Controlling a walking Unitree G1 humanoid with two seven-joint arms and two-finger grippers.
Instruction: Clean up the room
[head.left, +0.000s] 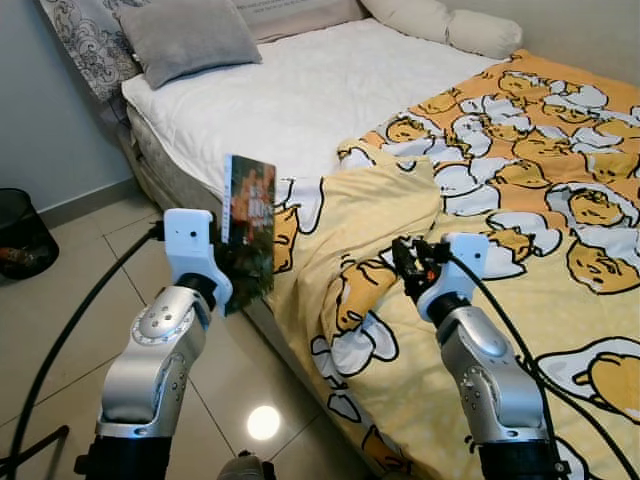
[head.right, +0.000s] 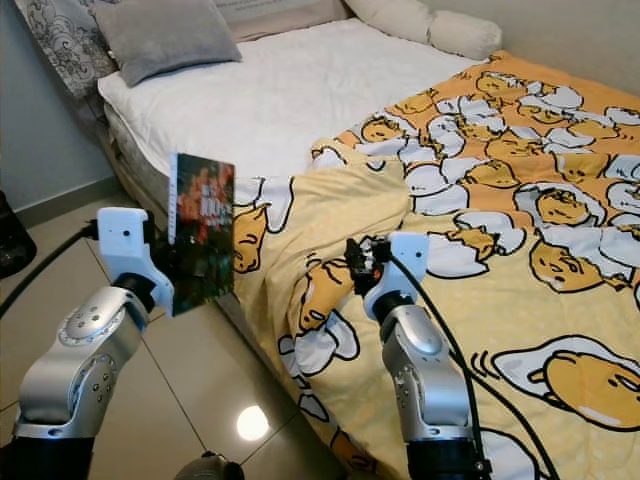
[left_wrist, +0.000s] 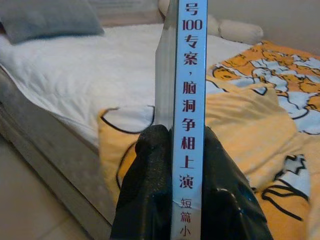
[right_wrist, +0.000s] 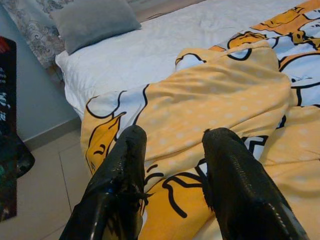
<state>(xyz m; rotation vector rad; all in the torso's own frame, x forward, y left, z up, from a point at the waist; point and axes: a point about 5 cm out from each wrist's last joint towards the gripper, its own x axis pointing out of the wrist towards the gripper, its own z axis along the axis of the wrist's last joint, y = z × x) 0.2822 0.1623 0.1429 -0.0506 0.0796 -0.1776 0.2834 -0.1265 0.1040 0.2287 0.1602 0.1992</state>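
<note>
My left gripper (left_wrist: 179, 165) is shut on a thin book (head.left: 249, 228) with a dark cover and a pale blue spine (left_wrist: 188, 100) printed with Chinese characters. I hold it upright beside the bed's near edge, above the tiled floor. My right gripper (right_wrist: 172, 165) is open with nothing between its fingers, hovering well above the folded-back yellow duvet (head.left: 400, 210) with the egg cartoon print. The right arm (head.left: 480, 370) reaches over the bed from its near side.
The bed has a bare white mattress (head.left: 300, 90), a grey pillow (head.left: 185, 35) and a cream bolster (head.left: 450, 25) at its head. A black mesh bin (head.left: 20, 235) stands on the tiled floor (head.left: 70, 300) at the left by the wall.
</note>
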